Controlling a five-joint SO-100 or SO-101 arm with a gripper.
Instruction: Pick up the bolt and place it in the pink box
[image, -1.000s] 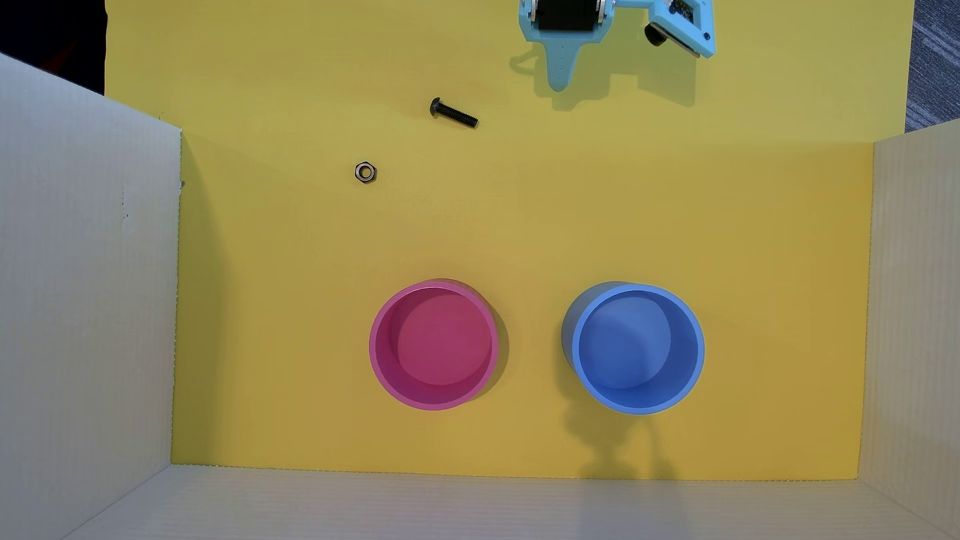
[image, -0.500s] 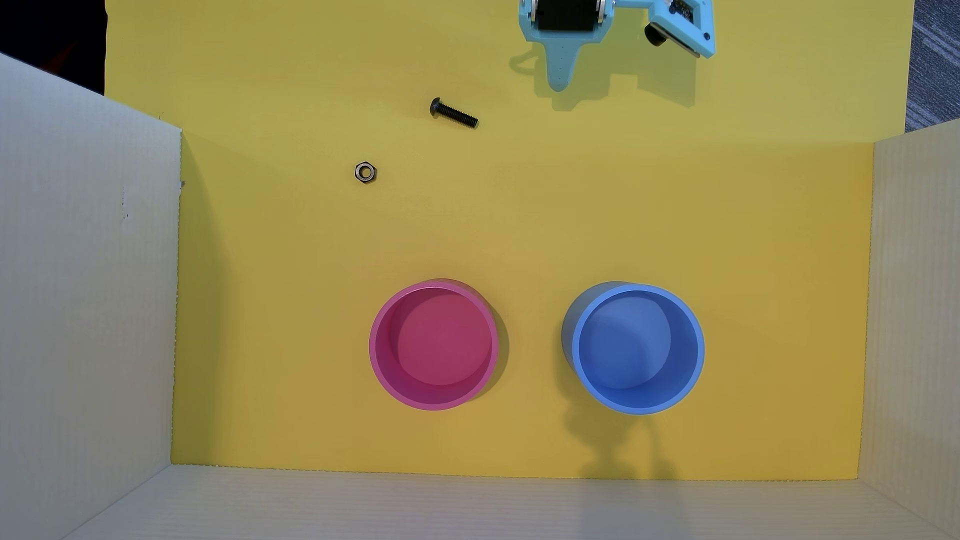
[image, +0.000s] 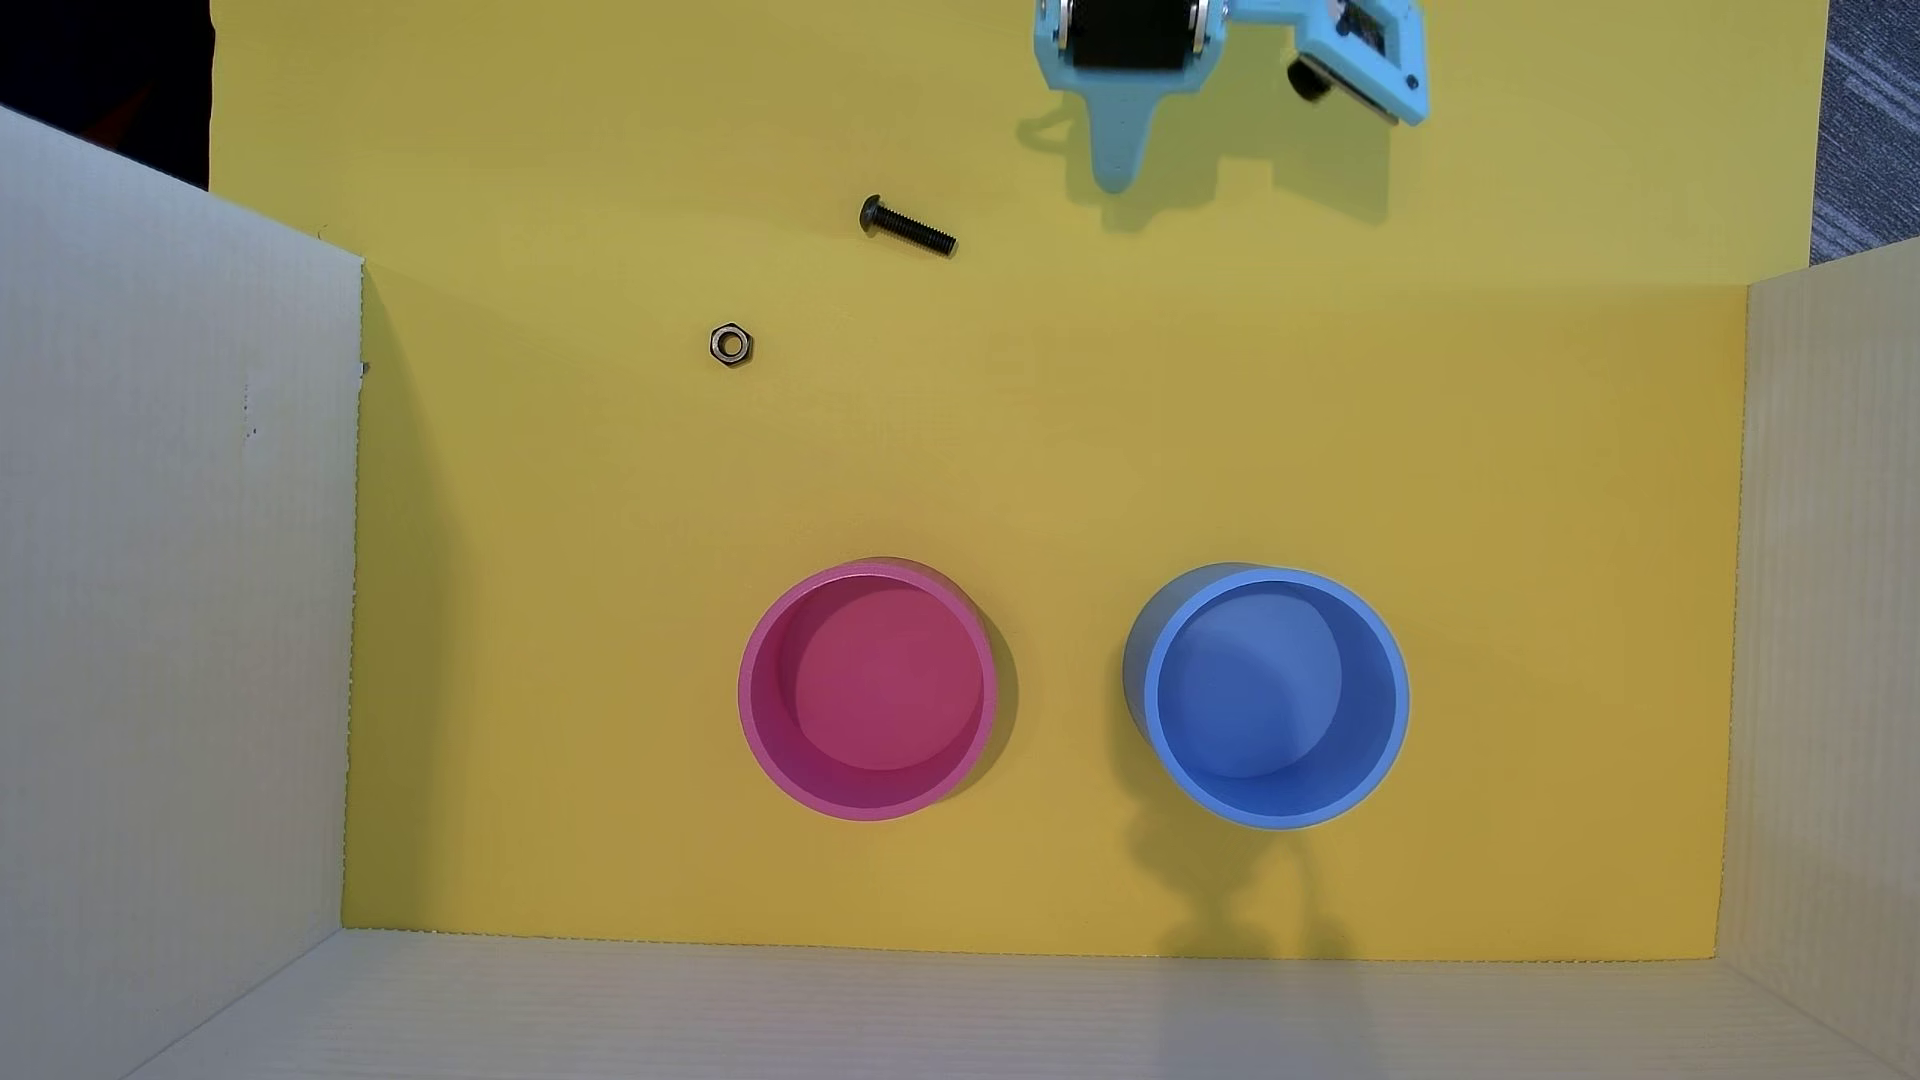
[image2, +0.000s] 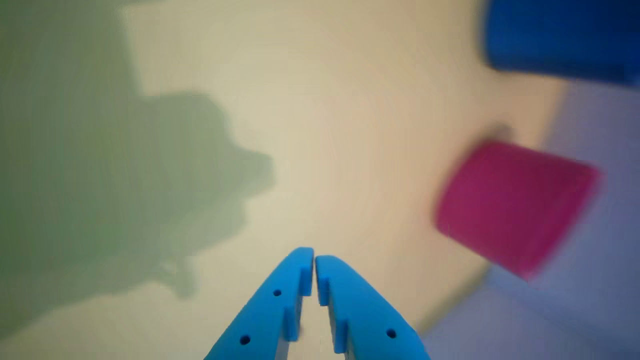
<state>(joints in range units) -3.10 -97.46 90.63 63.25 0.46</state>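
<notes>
Bolt (image: 907, 227) lies flat on the yellow mat (image: 1143, 447), untouched, head toward 10 o'clock, shank toward 4 o'clock in the overhead view. Gripper (image: 1112, 177) sits at the top edge, mostly cut off; bolt lies toward its 8 o'clock, near but apart. Fingers nearly closed, tips almost meeting, holding nothing (wrist view (image2: 314, 260)). Nut (image: 730, 344) rests beyond the bolt, same direction. Pink box (image: 868, 805) stands empty at 6 o'clock from the bolt, well apart; blue box (image: 1278, 815) beside it. Wrist view is blurred; bolt not visible there. Judgement: fingers must open and close across the shank.
</notes>
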